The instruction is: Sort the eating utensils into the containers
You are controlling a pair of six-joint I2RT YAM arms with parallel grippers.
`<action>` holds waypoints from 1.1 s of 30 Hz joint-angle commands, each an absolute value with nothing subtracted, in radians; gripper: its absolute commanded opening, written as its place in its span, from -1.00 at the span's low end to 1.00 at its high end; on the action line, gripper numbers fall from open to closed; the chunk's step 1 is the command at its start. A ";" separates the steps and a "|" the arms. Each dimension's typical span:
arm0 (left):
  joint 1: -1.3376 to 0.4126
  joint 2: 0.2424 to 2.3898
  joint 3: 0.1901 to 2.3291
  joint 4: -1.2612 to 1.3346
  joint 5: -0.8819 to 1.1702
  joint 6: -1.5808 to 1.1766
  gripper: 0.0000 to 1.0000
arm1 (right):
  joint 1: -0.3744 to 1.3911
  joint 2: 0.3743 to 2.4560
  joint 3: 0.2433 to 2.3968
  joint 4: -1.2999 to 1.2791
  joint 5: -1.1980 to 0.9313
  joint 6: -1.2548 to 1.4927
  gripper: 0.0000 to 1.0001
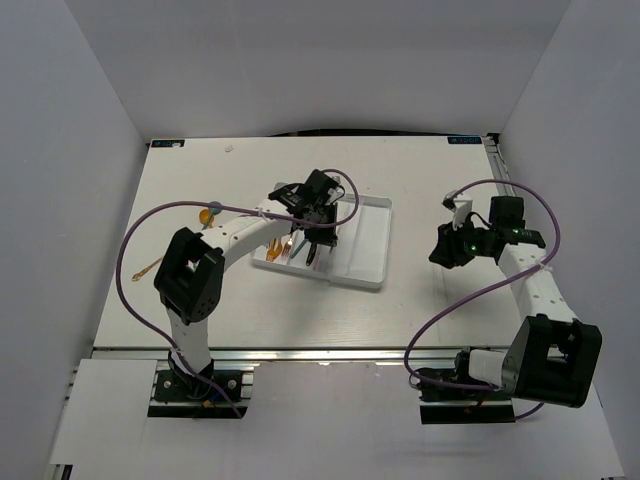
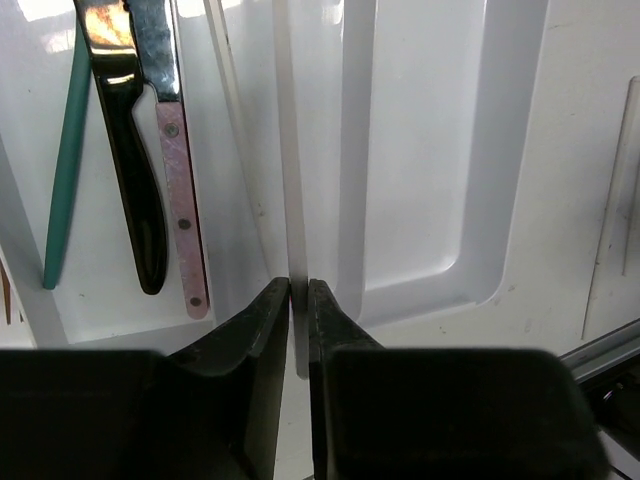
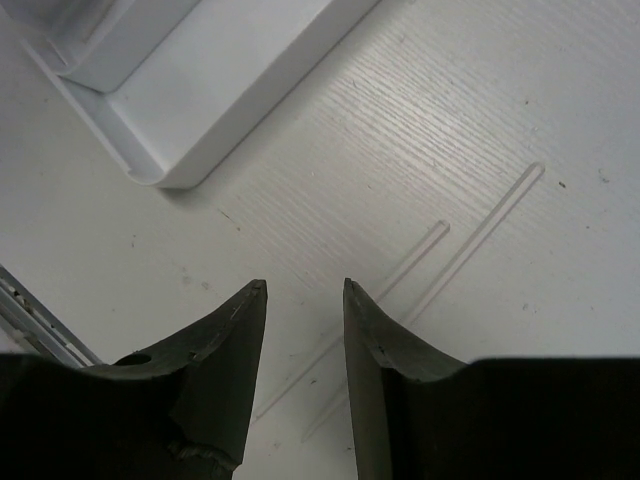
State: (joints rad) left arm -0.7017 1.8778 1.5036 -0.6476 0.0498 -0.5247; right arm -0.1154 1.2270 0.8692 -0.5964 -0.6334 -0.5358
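My left gripper (image 2: 298, 283) is shut on a thin pale chopstick (image 2: 290, 150), which reaches forward over the white tray (image 2: 430, 150) along a divider. A second pale chopstick (image 2: 238, 150) lies beside it in the tray. One compartment to the left holds a black-handled knife (image 2: 135, 190), a pink-handled knife (image 2: 182, 210) and a teal utensil (image 2: 63, 170). In the top view the left gripper (image 1: 318, 225) hangs over the tray (image 1: 368, 250), where orange forks (image 1: 287, 246) lie. My right gripper (image 3: 305, 285) stands open and empty, low over two clear chopsticks (image 3: 478, 235) on the table, right of the tray (image 3: 200, 120).
On the table left of the tray lie a gold spoon (image 1: 207, 215) and a slim orange-gold utensil (image 1: 148, 268). The right gripper (image 1: 447, 245) sits between the tray and the right wall. White walls close in the table on three sides.
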 commanded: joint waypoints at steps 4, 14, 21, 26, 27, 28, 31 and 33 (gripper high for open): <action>-0.695 1.847 1.448 -0.611 0.092 -0.563 -0.49 | -0.104 1.247 0.844 -0.549 -0.543 -0.560 -0.13; -0.695 1.802 1.391 -0.588 0.100 -0.574 -0.24 | -0.084 1.285 0.821 -0.499 -0.436 -0.526 -0.12; -0.696 1.729 1.350 -0.552 0.077 -0.565 0.11 | -0.051 1.284 0.750 -0.397 -0.247 -0.428 -0.12; -0.695 1.671 1.286 -0.506 0.066 -0.565 0.24 | -0.049 1.304 0.719 -0.309 -0.121 -0.350 -0.13; -0.695 1.663 1.279 -0.502 0.063 -0.566 0.26 | -0.049 1.310 0.718 -0.299 -0.111 -0.345 -0.13; -0.695 1.645 1.273 -0.493 0.061 -0.563 0.28 | -0.049 1.318 0.718 -0.296 -0.109 -0.338 -0.13; -0.695 1.612 1.253 -0.480 0.045 -0.563 0.32 | -0.049 1.348 0.723 -0.284 -0.103 -0.324 -0.19; -0.695 1.597 1.244 -0.474 0.025 -0.557 0.44 | -0.049 1.374 0.732 -0.281 -0.104 -0.319 -0.27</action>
